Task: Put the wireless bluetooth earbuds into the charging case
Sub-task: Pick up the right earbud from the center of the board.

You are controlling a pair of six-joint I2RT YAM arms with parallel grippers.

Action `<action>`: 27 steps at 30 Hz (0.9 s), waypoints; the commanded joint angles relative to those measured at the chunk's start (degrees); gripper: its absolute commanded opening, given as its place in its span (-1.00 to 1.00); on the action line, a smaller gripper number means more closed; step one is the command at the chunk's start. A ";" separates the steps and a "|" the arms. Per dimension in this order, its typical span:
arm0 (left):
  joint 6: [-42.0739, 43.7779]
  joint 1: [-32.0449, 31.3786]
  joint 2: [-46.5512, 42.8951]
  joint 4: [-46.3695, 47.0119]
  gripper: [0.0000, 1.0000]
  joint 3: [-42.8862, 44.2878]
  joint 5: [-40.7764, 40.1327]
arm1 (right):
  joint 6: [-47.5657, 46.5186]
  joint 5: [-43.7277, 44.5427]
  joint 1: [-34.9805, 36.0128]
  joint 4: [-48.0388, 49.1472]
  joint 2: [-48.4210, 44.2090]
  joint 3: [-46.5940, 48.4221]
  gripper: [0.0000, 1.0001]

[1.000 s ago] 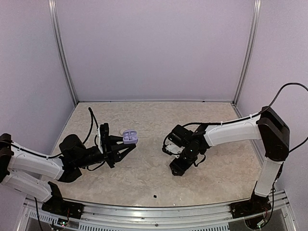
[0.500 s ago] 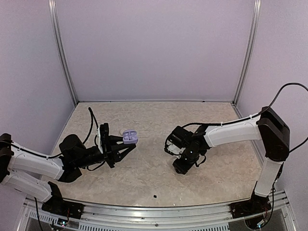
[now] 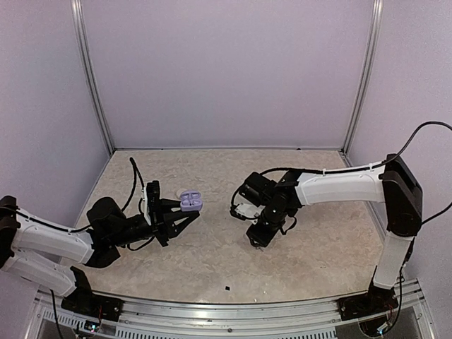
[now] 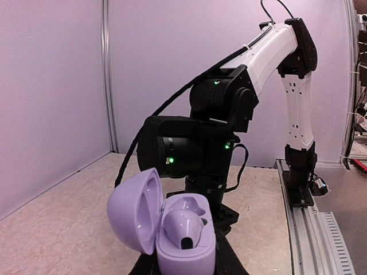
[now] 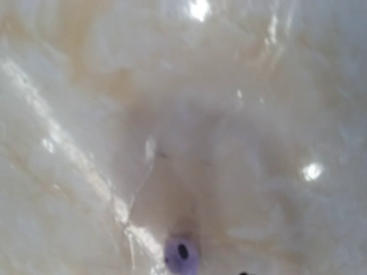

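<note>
Left tool (image 3: 185,210) clamps the open case (image 4: 172,232), one earbud (image 4: 182,224) seated inside it. Farther off, right tool (image 3: 256,239) points down at the desk (image 3: 212,265), a second earbud (image 5: 182,254) near its tip; open or closed, cannot tell

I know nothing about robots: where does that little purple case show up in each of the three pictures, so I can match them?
Top external: left of centre, the case sits in the left gripper, lid open.
Left wrist: bottom centre, close up, lid swung open to the left.
Right wrist: not in it; only a small blurred purple bit at the bottom edge.
Shared landmark: the beige table, in all three views.
</note>
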 commanded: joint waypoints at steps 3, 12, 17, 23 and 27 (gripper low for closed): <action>0.75 0.28 -0.80 1.23 -0.94 -0.29 -0.25 | -1.36 -0.83 0.57 -4.98 4.89 3.93 -0.24; 0.75 0.25 -1.01 1.16 -0.94 -0.42 -0.63 | -1.73 -0.69 0.62 -5.67 8.00 5.10 -0.56; 0.75 0.34 -0.62 1.47 -0.94 -0.55 -0.31 | -1.82 -1.33 0.63 -5.78 8.71 5.86 -0.57; 0.75 0.41 -0.62 1.67 -0.94 -0.64 -0.24 | -1.82 -1.37 0.76 -6.38 9.61 7.65 -0.52; 0.75 0.43 -0.78 1.85 -0.94 -0.98 -0.30 | -1.80 -1.37 0.76 -6.59 10.15 8.11 -0.47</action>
